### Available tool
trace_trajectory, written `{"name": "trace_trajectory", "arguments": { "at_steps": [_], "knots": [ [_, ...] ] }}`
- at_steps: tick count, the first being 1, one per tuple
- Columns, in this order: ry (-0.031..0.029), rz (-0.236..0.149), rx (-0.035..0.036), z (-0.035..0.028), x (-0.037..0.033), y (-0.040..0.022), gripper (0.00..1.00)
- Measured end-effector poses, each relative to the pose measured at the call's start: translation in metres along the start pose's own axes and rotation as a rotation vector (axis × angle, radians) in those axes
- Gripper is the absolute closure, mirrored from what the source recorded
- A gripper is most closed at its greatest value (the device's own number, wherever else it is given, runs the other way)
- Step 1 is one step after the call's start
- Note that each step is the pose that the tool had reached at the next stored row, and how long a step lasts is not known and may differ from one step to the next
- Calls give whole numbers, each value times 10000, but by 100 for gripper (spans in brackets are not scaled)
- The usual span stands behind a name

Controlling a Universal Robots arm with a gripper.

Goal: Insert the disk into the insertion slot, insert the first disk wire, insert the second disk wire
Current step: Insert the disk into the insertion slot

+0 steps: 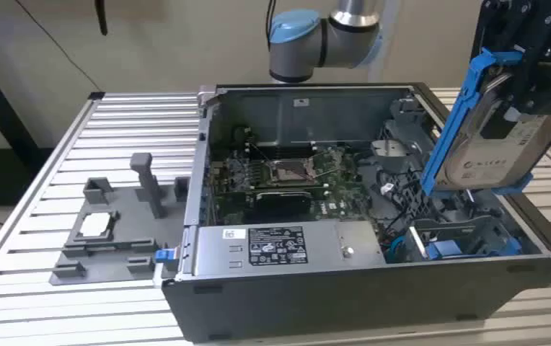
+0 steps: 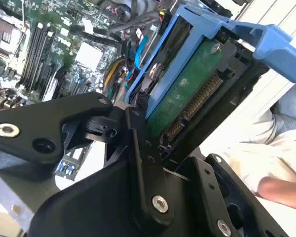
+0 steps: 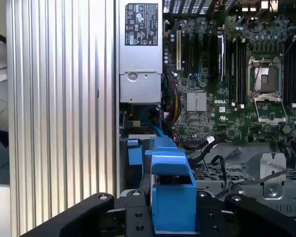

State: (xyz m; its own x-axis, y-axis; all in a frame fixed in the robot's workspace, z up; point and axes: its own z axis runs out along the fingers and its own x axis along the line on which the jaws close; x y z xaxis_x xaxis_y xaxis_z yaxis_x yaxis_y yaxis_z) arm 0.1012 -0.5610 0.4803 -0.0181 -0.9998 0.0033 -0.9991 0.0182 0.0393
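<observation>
With the gripper (image 1: 531,86) clamped on the disk (image 1: 492,148), held it upright above the case (image 1: 353,295) at the exterior view's right, not yet inserted. Risked snagging cables (image 3: 217,160) or jamming crooked if lowered skewed.

The arm (image 1: 306,43) shows a blue-capped joint above the table's (image 1: 25,288) far edge. Its black gripper (image 1: 531,86) hangs raised near the table's edge on the exterior view's right. The fingers (image 2: 140,148) are clamped on the nearly upright disk (image 1: 492,144).
</observation>
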Motion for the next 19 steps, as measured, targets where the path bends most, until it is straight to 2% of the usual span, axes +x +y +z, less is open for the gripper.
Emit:
{"name": "trace_trajectory", "arguments": {
  "at_steps": [12, 19],
  "knots": [
    [-3, 0, 2, 2, 0, 0, 67],
    [-4, 0, 3, 74, 0, -5, 67]
  ]
}}
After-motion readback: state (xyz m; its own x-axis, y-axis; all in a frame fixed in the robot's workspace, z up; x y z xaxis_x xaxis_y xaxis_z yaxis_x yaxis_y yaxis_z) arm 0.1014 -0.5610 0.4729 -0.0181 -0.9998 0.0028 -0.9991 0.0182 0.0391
